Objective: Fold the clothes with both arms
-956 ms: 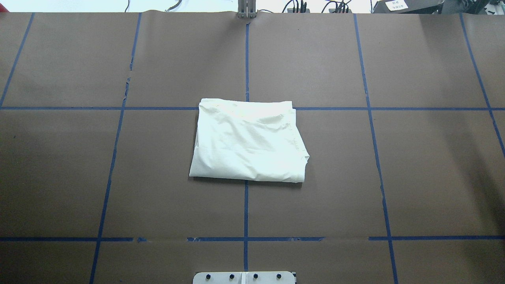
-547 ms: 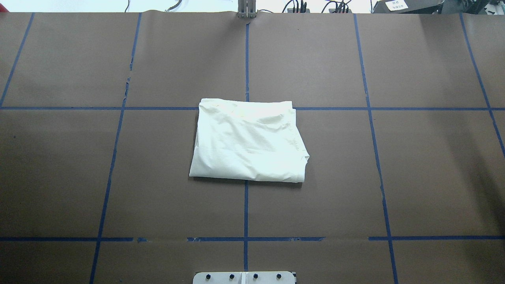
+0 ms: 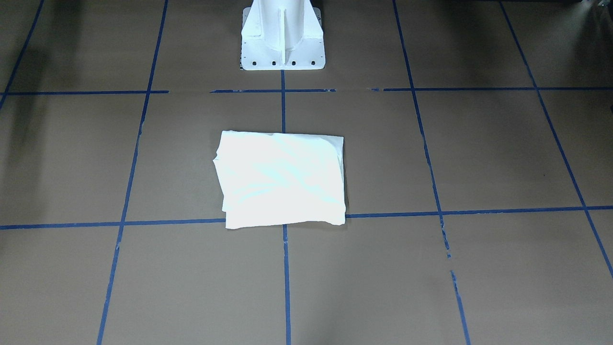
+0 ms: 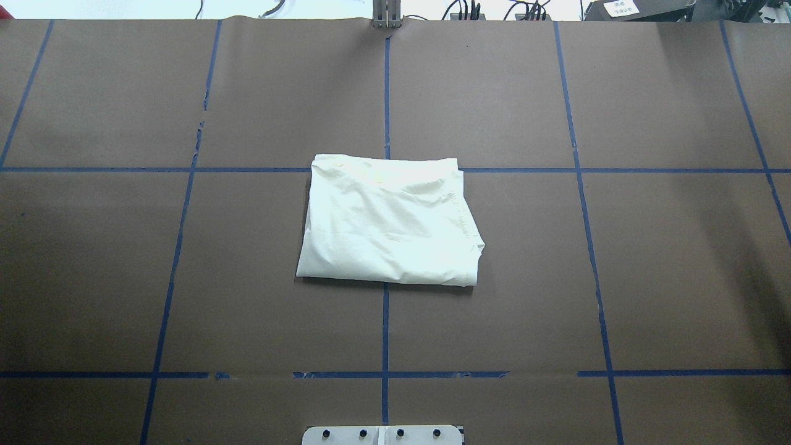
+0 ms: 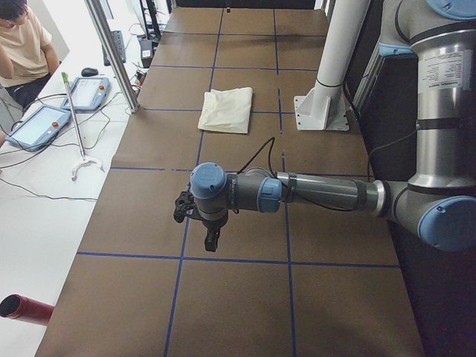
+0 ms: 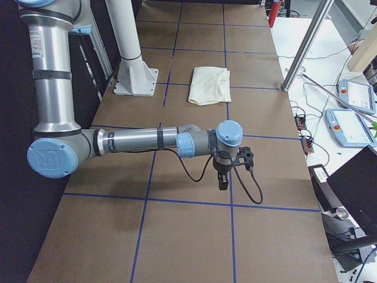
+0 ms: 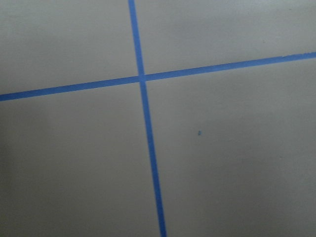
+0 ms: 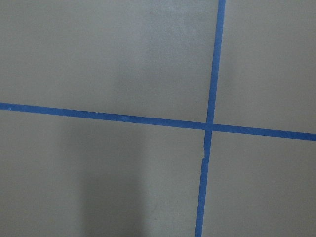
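At the left end, a person (image 5: 26, 41) in a tan top sits by a white side bench carrying two teach pendants (image 5: 83, 91). An aluminium post (image 5: 111, 52) stands at the edge of the brown paper-covered table (image 4: 680, 278), and the white pedestal base (image 5: 321, 111) rises beyond the left gripper (image 5: 210, 238). Only bare paper crossed by blue tape lines (image 4: 385, 334) lies between either gripper and the shirt (image 4: 389, 222).

The left arm (image 5: 320, 193) stretches level over the table with its gripper hanging above a tape line. The right arm (image 6: 135, 140) mirrors it at the opposite end, with the right gripper (image 6: 222, 183) pointing down. Both wrist cameras show only paper and a tape crossing. Whether either gripper's fingers are spread or pressed together cannot be told.

The cream-white shirt lies folded into a rough rectangle, plain side up, at the table's middle, just in front of the pedestal base. It is well apart from both grippers, which stand beyond it toward opposite ends of the table.

From overhead, the shirt keeps the same place and creases as a second ago.
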{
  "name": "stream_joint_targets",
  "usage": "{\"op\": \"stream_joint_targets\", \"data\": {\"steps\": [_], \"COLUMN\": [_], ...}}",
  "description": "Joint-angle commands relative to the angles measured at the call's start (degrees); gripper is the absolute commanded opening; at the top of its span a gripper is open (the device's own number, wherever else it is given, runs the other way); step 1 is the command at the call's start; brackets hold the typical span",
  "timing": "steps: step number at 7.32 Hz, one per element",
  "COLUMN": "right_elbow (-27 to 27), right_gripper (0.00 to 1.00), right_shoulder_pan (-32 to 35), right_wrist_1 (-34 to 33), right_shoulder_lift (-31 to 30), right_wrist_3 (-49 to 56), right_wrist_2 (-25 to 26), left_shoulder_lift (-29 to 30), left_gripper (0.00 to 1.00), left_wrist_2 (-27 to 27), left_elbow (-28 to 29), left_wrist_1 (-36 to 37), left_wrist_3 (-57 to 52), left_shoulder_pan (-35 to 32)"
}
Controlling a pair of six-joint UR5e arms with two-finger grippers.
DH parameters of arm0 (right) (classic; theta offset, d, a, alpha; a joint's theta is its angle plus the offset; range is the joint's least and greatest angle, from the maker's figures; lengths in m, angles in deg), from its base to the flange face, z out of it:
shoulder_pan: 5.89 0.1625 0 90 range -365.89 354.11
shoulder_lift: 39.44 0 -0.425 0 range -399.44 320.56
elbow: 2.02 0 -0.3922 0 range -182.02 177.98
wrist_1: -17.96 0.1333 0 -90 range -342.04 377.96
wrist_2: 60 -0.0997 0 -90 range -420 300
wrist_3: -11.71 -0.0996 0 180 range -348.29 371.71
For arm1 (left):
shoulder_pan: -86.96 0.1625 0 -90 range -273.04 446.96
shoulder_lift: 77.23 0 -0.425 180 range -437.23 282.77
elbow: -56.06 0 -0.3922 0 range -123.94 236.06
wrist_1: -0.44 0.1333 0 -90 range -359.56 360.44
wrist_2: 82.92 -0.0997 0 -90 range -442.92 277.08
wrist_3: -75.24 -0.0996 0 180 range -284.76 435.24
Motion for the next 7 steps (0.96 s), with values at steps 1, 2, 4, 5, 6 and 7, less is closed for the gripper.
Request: {"op": "stream_joint_targets", "data": {"steps": [1,2,4,5,6,7], "right_elbow": [0.0,-0.3,-0.1,-0.1,-0.1,-0.3], "right_gripper": [1.00,1.00,1.00,1.00,1.00,1.00], "right_shoulder_pan": [-0.1,-0.1,-0.1,-0.1,-0.1,-0.1], "right_wrist_1": [0.1,0.1,0.1,0.2,0.1,0.0], "right_shoulder_lift": [-0.1,0.0,0.0,0.0,0.4,0.5], "right_wrist_3": [0.0,0.0,0.0,0.0,0.0,0.0], "right_wrist_2": [0.0,0.4,0.4,0.4,0.4,0.2], "left_shoulder_lift": [-0.3,-0.5,-0.5,-0.6,-0.5,-0.6], "left_gripper": [1.00,1.00,1.00,1.00,1.00,1.00], "left_wrist_2": [-0.8,-2.9,-4.1,-4.2,-4.8,-4.6], "left_elbow": [1.0,-0.1,-0.2,-0.2,0.0,0.2], "left_wrist_1": [-0.5,-0.4,-0.4,-0.4,-0.2,0.5], "left_wrist_3": [0.6,0.5,0.5,0.5,0.5,0.5], "left_shoulder_pan": [0.4,-0.1,-0.2,-0.3,-0.3,-0.3]}}
